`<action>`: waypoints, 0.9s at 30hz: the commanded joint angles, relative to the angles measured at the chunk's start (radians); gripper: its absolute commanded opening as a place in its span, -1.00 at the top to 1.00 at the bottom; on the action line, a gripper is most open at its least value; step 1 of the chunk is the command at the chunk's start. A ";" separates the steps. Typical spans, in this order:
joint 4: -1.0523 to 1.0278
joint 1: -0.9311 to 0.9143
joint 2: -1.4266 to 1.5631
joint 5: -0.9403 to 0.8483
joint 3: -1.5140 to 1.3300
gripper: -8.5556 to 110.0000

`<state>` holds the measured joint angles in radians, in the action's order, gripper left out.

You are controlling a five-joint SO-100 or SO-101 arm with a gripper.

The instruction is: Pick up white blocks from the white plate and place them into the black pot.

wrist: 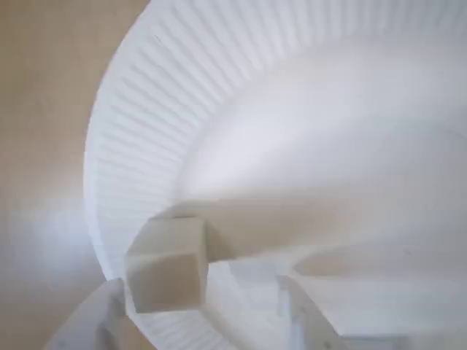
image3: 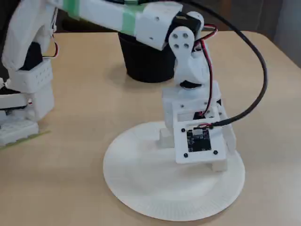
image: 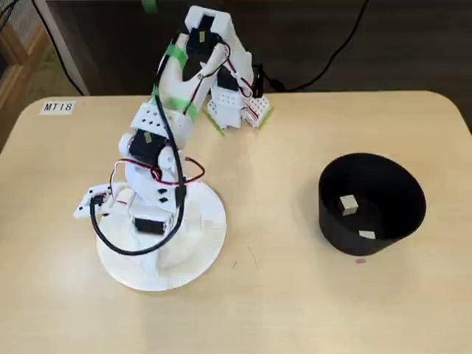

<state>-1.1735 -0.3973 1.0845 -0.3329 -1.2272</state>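
Closest to the wrist camera sits one white block (wrist: 166,264) on the white plate (wrist: 139,131) rim slope, between the spread fingers of the gripper (wrist: 211,310) — nothing gripped. Pick step, I judge: close, then lift. Two blocks (image: 349,205) already lie in the black pot (image: 398,221). Arm (image3: 117,16) bends steeply down — wrist over the plate.

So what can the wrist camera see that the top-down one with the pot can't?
Only the wrist view shows a block sitting on the plate's ribbed rim, right by the claw, whose fingers stand apart. Only the fixed view with the pot shows the pot with two blocks inside, the whole arm and the table; there the arm hides the claw and that rim block. Both show the plate.
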 commanded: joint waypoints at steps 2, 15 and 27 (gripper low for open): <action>-0.011 -0.012 -0.023 -0.005 0.087 0.46; -0.005 -0.005 -0.041 -0.003 0.196 0.90; 0.141 0.137 0.506 0.038 0.078 0.90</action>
<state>-1.0799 -0.3160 1.3975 -0.3160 -1.0937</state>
